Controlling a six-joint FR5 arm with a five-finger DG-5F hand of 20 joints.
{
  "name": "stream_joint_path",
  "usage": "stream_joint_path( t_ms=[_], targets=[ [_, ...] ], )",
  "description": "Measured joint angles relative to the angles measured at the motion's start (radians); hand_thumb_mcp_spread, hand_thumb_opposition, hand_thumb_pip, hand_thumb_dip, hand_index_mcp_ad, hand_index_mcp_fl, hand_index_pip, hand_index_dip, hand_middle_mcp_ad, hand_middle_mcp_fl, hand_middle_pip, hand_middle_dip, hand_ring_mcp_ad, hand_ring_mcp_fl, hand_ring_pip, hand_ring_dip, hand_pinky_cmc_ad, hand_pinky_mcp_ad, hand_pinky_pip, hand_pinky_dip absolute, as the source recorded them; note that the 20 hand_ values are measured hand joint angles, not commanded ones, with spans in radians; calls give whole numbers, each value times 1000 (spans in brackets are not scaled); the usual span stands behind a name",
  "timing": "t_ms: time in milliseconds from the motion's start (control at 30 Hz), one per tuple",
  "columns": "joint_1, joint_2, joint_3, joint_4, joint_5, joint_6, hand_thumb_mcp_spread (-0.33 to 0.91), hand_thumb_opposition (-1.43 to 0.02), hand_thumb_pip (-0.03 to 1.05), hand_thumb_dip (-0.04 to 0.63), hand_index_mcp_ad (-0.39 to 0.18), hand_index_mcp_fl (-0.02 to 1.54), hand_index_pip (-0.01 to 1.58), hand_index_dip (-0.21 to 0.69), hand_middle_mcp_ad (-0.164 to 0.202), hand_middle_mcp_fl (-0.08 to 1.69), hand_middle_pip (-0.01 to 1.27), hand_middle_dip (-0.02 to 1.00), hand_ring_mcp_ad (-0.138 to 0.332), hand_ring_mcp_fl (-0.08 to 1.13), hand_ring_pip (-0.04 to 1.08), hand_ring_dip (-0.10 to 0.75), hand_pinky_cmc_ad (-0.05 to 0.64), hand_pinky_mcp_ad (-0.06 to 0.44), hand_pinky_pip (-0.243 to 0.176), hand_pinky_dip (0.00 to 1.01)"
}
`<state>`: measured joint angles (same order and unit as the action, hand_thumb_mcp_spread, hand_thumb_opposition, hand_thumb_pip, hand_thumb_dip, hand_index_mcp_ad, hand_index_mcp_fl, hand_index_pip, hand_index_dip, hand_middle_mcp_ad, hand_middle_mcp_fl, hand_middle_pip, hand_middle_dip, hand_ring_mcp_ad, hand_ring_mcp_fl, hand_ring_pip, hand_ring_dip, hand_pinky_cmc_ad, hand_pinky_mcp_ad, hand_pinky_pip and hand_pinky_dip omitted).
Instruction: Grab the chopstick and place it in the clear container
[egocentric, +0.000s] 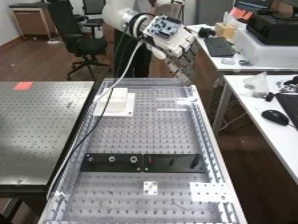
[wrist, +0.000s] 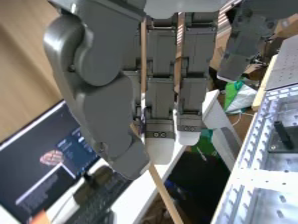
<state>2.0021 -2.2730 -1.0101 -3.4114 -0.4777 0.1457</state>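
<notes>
Robot hand (egocentric: 181, 64) was closed on wooden chopstick (wrist: 164, 192), thumb (wrist: 110, 117) against fingers, at far end of perforated bench (egocentric: 120, 192). Chopstick ran slanted, length sticking out past thumb tip. White block (egocentric: 118, 97) sat toward bench's far end; black plate (egocentric: 174, 162) lay crosswise nearer camera.

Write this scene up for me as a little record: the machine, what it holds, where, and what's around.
machine: white robot arm with dark grey hand
holding: chopstick, pinched at the thumb
hand's place: by the bench's far end
on the bench: black plates, white block
beside it: white desk, black mouse
</notes>
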Motion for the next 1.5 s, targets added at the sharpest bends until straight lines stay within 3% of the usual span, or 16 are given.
stream_joint_path(
  t_ms=[400, 600, 1133, 1500],
  targets=[
    [4, -81, 135, -190, -104, -74, 672, -1075, 522, 283, -40, 1021, 860, 126, 42, 1152, 543, 649, 51, 925, 93, 506, 354, 293, 65, 180],
    [-13, -105, 169, -261, -139, -112, 665, -1075, 522, 283, -40, 1021, 860, 126, 42, 1152, 543, 649, 51, 944, 93, 510, 354, 297, 65, 180],
    [-27, -212, 311, -409, -214, -122, 668, -1079, 522, 283, -45, 1021, 860, 126, 42, 1152, 543, 649, 52, 962, 91, 510, 354, 295, 66, 180],
    [-25, -274, 390, -454, -255, -217, 663, -1082, 522, 283, -54, 1019, 860, 126, 42, 1152, 543, 649, 51, 976, 93, 510, 354, 295, 66, 180]
  ],
)
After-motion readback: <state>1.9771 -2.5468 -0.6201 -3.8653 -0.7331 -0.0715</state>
